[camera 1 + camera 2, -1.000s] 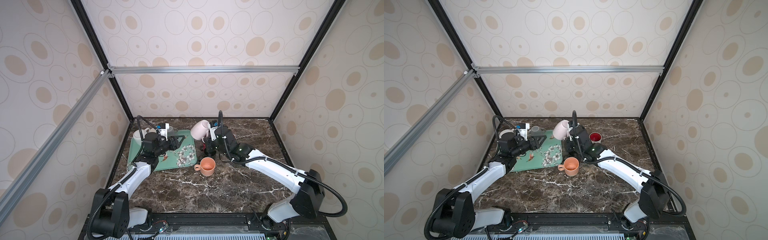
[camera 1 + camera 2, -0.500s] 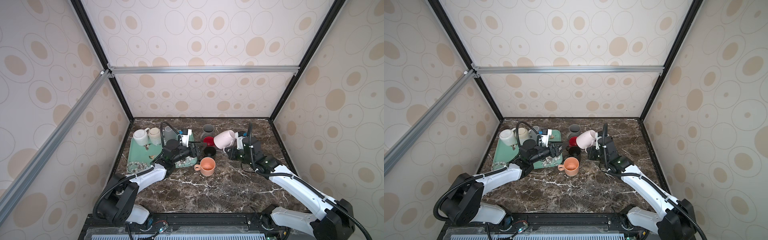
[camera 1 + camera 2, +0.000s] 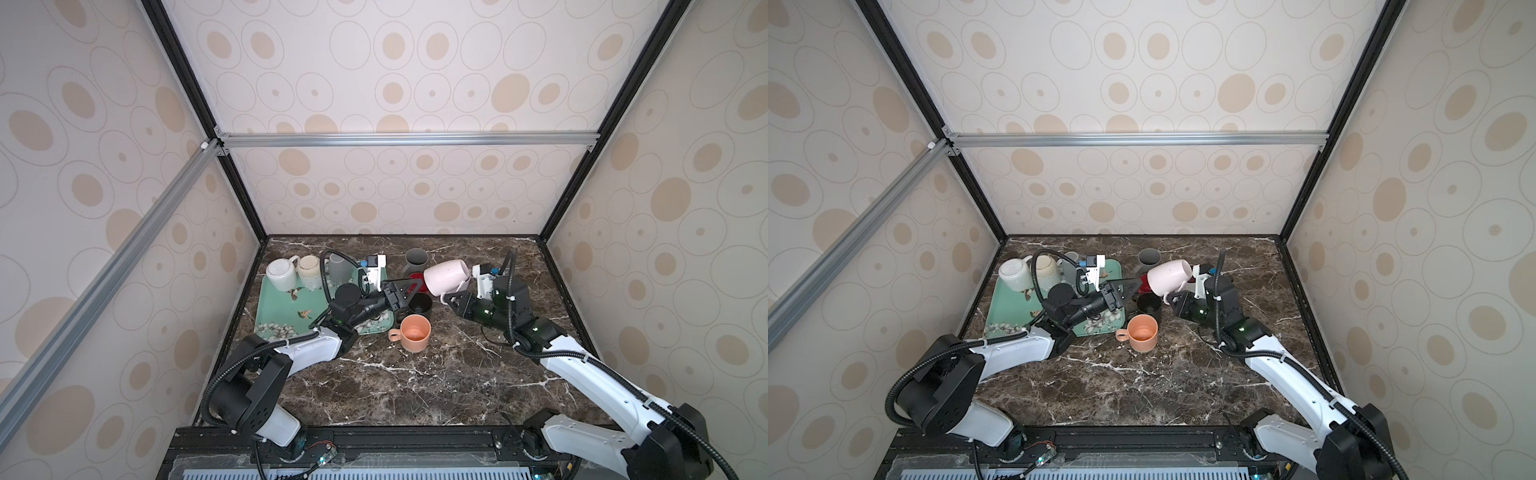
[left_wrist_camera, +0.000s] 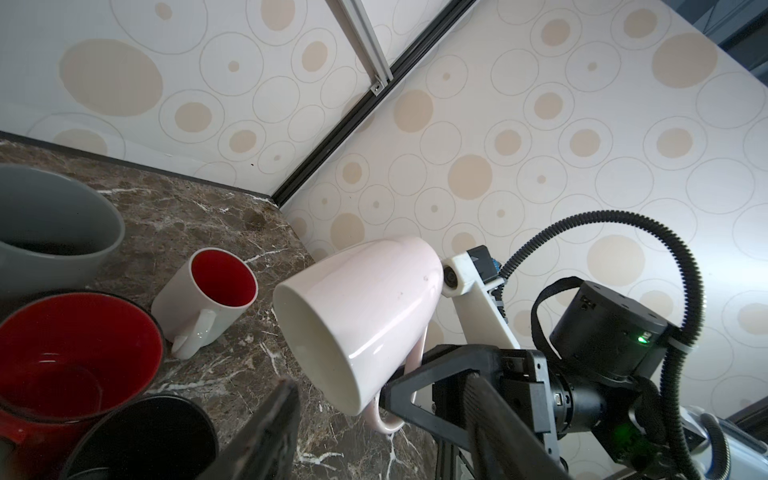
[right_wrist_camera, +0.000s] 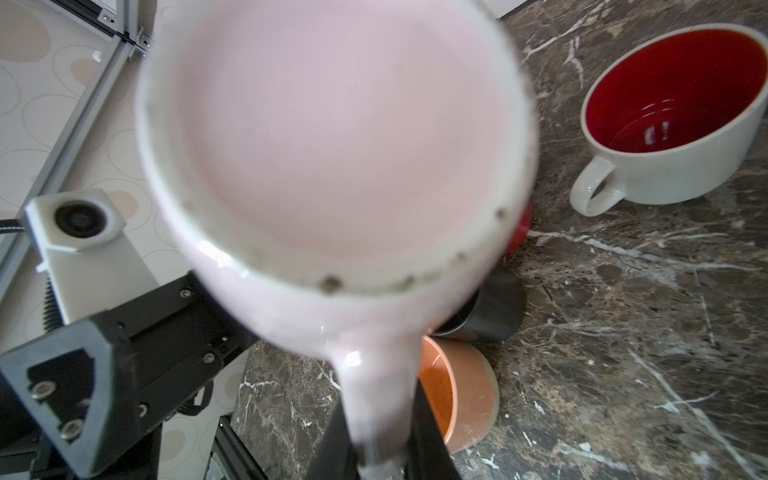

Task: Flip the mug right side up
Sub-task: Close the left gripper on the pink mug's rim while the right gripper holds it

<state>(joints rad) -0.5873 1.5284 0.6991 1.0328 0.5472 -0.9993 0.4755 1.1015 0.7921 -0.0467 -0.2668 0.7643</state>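
The pale pink mug hangs in the air on its side above the cluster of cups, its mouth facing left. My right gripper is shut on the mug's handle; its wrist view is filled by the mug's base. My left gripper stands open just left of the mug's mouth. Its fingertips do not touch the mug.
Below the pink mug stand a black mug, an orange mug, a red-lined mug, a wide red-lined cup and a grey mug. A green tray with three mugs lies at the left.
My right gripper has carried the pink mug rightward from beside the tray to above the cups. My left gripper has swung right from the tray toward the mug's mouth and opened a little wider.
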